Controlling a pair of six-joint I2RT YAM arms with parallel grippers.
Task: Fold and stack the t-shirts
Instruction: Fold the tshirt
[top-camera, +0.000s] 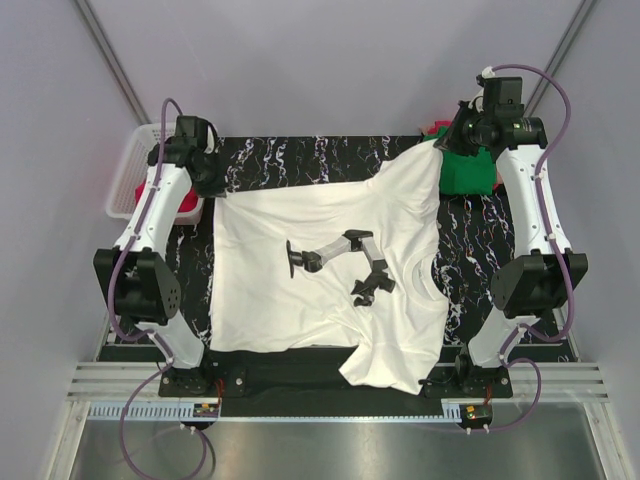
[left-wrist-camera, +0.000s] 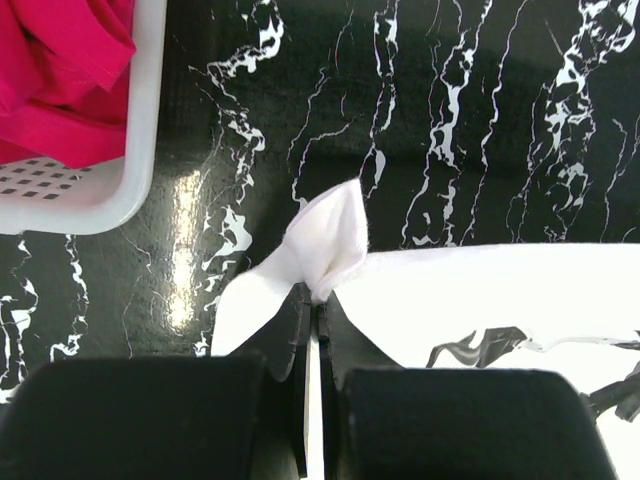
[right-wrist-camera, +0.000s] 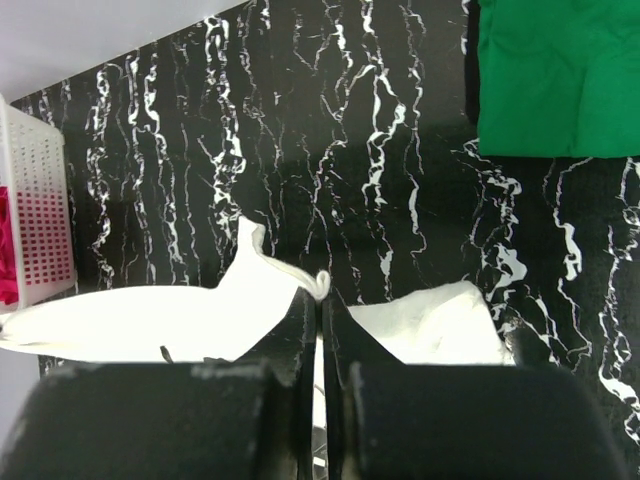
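The white cotton t-shirt (top-camera: 260, 290) lies spread across the black marbled desk (top-camera: 300, 160). The left claw (left-wrist-camera: 315, 300) is clamped tight on its 10 o'clock corner, the right claw (right-wrist-camera: 320, 300) on its 1 o'clock corner. A green t-shirt (top-camera: 465, 172) lies at 2 o'clock, and a pinkish-red t-shirt (left-wrist-camera: 60, 70) sits in a white plastic basket (top-camera: 130, 170) at 10.

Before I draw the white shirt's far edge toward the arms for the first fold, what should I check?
1. Left gripper shut on a far corner of the white t-shirt: ok.
2. Right gripper shut on the other far corner: ok.
3. Shirt lying flat: not ok; its right side is rumpled and the near right flap lies past the mat's front edge.
4. Green t-shirt apart from the held cloth: ok.
5. Basket with the pinkish-red t-shirt apart from the left gripper: ok.
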